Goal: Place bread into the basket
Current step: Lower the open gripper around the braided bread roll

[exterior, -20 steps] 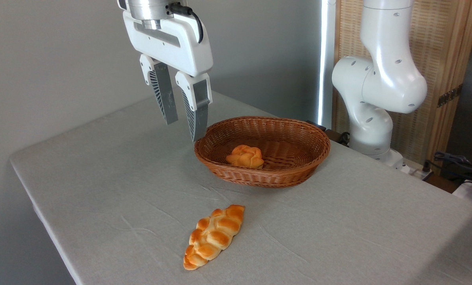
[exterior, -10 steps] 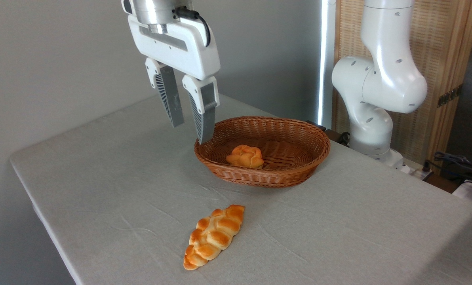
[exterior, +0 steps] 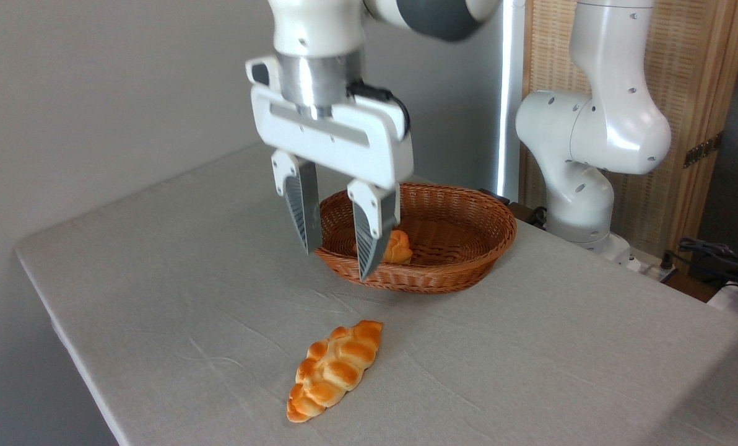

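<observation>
Golden-orange braided loaf [exterior: 335, 370] lies on grey cloth worktop [exterior: 158, 279], lower centre, well apart from reddish-brown oval wicker basket [exterior: 462, 248] mid-frame. White end effector [exterior: 338, 265] hangs above, fingers parted, empty. Small orange knotted bun [exterior: 397, 249] inside basket.

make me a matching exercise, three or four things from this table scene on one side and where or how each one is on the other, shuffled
Things:
1. long golden braided bread loaf
2. small round orange knotted bun
3. oval reddish-brown wicker basket
4. white two-finger pincer

Places or states:
A. open, empty, in the air above the cloth
B. lying inside the basket
C. flat on the grey tablecloth, nearest the camera
D. standing on the cloth at the far side, holding one piece

Pairs: 1-C, 2-B, 3-D, 4-A
</observation>
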Controlling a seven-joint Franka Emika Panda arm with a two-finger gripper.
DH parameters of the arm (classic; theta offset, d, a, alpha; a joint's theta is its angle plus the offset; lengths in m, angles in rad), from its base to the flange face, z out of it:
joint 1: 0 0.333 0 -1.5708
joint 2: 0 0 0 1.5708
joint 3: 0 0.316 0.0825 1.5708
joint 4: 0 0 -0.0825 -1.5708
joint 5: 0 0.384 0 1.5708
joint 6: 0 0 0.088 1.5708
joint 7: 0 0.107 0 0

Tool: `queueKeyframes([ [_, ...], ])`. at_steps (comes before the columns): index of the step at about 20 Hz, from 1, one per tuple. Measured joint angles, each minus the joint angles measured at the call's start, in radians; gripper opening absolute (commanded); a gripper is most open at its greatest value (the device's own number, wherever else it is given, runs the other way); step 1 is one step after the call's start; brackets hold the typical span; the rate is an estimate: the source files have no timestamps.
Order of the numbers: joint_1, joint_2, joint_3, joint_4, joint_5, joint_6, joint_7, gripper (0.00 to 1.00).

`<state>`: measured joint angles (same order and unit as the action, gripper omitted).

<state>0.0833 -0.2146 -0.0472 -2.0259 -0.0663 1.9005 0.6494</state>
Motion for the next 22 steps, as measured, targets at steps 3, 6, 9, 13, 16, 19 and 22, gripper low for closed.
queueKeyframes([
  [3, 0.009, -0.013, -0.001, -0.114, -0.002, 0.172, -0.008, 1.0],
  [6, 0.014, -0.013, -0.001, -0.198, -0.003, 0.292, -0.011, 1.0],
  [9, 0.016, -0.012, -0.002, -0.254, -0.004, 0.366, -0.037, 1.0],
  [13, 0.016, 0.003, -0.012, -0.298, -0.004, 0.46, -0.106, 1.0],
  [16, 0.016, 0.017, -0.017, -0.321, -0.004, 0.476, -0.114, 1.0],
  [19, 0.015, 0.037, -0.019, -0.345, -0.004, 0.516, -0.119, 1.0],
  [22, 0.014, 0.061, -0.029, -0.351, -0.004, 0.563, -0.144, 0.92],
])
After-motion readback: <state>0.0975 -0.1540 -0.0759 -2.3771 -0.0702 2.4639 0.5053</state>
